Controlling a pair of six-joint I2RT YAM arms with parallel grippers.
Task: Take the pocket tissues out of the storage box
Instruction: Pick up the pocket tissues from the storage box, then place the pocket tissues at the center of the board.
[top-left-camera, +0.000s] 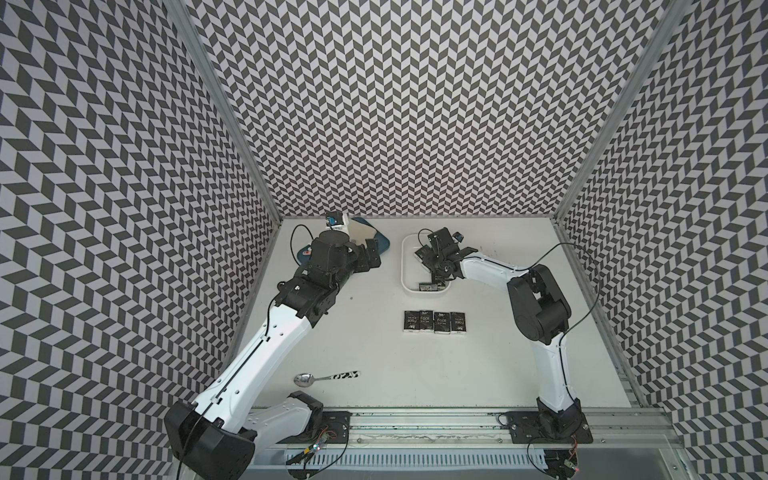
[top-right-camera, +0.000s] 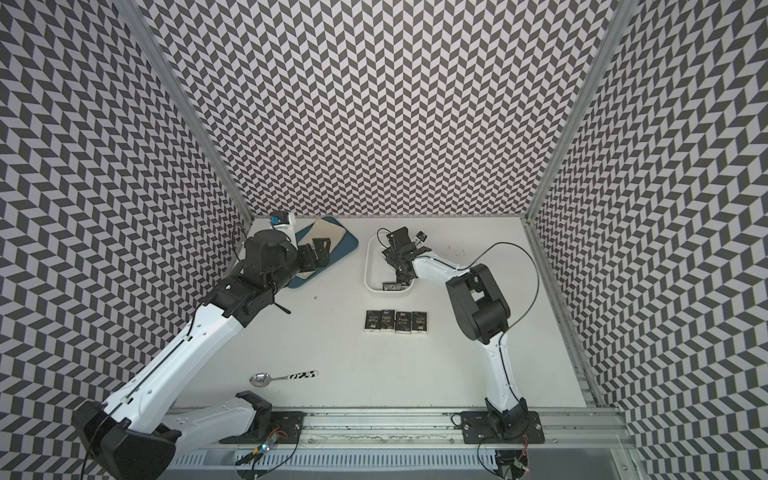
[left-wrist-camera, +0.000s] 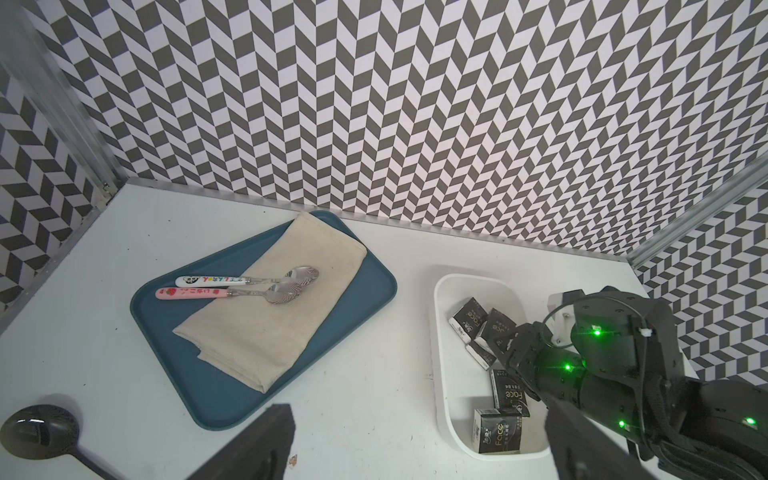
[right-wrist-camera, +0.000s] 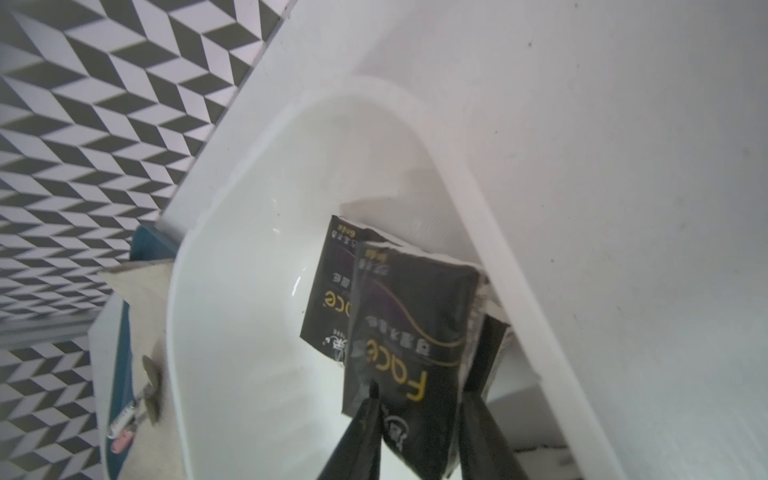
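Your right gripper (right-wrist-camera: 422, 392) is down inside the storage box (top-left-camera: 409, 270), which sits right of centre in both top views. In the right wrist view its two black fingers (right-wrist-camera: 368, 432) are closing around one black packet (right-wrist-camera: 415, 316), but the jaws are not yet clamped on it. That packet is tilted up and overlaps a second packet (right-wrist-camera: 328, 291) lying behind it near the box wall. In the left wrist view, lower right of the frame, you can see several more loose packets (left-wrist-camera: 496, 432) on the box floor, lying at different angles. Four of the pocket tissues (top-left-camera: 434, 322) are outside the box. They lie side by side in a neat row on the table (top-left-camera: 374, 353), just below the box in the frame. Your left gripper (left-wrist-camera: 419, 413) hangs above the blue tray (left-wrist-camera: 365, 299) in the upper left part of the table, with its jaws wide apart. On that tray a beige cloth (left-wrist-camera: 282, 324) carries two spoons (left-wrist-camera: 245, 280), and a third spoon (top-left-camera: 324, 377) lies on the table, lower left.
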